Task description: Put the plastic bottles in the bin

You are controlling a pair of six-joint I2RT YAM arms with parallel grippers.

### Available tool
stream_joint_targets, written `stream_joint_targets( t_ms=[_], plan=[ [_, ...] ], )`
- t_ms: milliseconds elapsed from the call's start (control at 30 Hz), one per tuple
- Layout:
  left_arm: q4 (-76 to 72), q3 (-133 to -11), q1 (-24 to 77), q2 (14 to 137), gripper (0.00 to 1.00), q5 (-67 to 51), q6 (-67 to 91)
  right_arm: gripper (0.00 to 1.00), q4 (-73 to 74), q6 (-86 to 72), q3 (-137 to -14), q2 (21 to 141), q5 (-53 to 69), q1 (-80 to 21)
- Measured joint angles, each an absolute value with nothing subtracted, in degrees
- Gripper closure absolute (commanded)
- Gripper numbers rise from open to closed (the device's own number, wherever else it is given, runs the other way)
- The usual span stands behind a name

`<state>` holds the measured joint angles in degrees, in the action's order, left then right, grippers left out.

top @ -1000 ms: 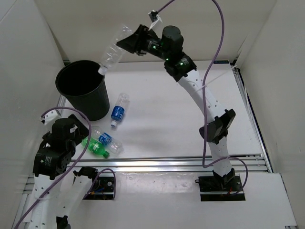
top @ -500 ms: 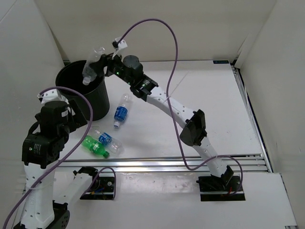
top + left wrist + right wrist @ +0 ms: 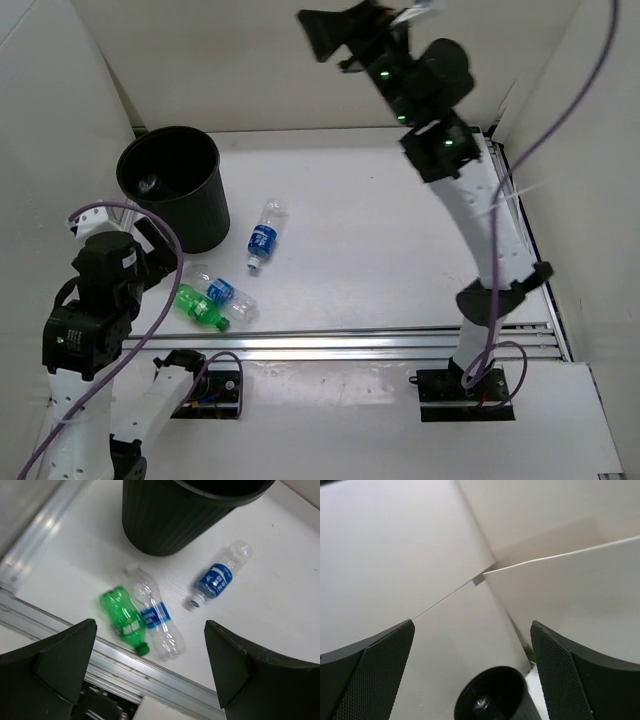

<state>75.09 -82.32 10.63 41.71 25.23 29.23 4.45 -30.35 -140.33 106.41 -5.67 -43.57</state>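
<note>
The black bin (image 3: 172, 190) stands at the table's far left, and a clear bottle (image 3: 150, 183) lies inside it. Three plastic bottles lie on the table: a clear one with a blue label (image 3: 262, 236) right of the bin, and a green one (image 3: 201, 308) beside another clear one (image 3: 224, 294) near the front rail. My left gripper (image 3: 160, 250) hangs open above that pair, which the left wrist view shows as the green bottle (image 3: 123, 621) and the clear bottle (image 3: 158, 624). My right gripper (image 3: 322, 28) is raised high at the back, open and empty, tilted up past level.
Aluminium rails (image 3: 380, 340) run along the table's front edge, just in front of the pair of bottles. White walls enclose the table on the left, back and right. Purple cables (image 3: 560, 110) loop off both arms.
My right gripper opened over the bin and the clear bottle dropped in. The right arm then swung up and to the right, away from the bin. The left arm shifted slightly.
</note>
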Motion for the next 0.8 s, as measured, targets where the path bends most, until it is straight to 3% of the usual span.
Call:
stream_joint_targets(
  t_ms=[133, 233, 467, 800],
  plan=[
    [71.8, -70.9, 10.7, 36.6, 0.0, 22.7, 39.0, 0.0, 6.6, -39.3, -123.9, 98.6, 3.3, -34.0],
    [70.5, -62.3, 10.7, 31.7, 0.0, 20.3, 45.4, 0.0, 10.6, -41.6, -116.5, 102.9, 10.5, -33.2],
    [69.4, -62.4, 10.7, 30.8, 0.0, 20.0, 49.9, 0.0, 25.4, -43.0, -116.3, 129.1, 23.9, -31.1],
    [75.0, -62.3, 10.7, 31.3, 0.0, 20.6, 54.8, 0.0, 26.0, -42.7, -122.3, 137.4, 33.3, -31.7]
  ],
)
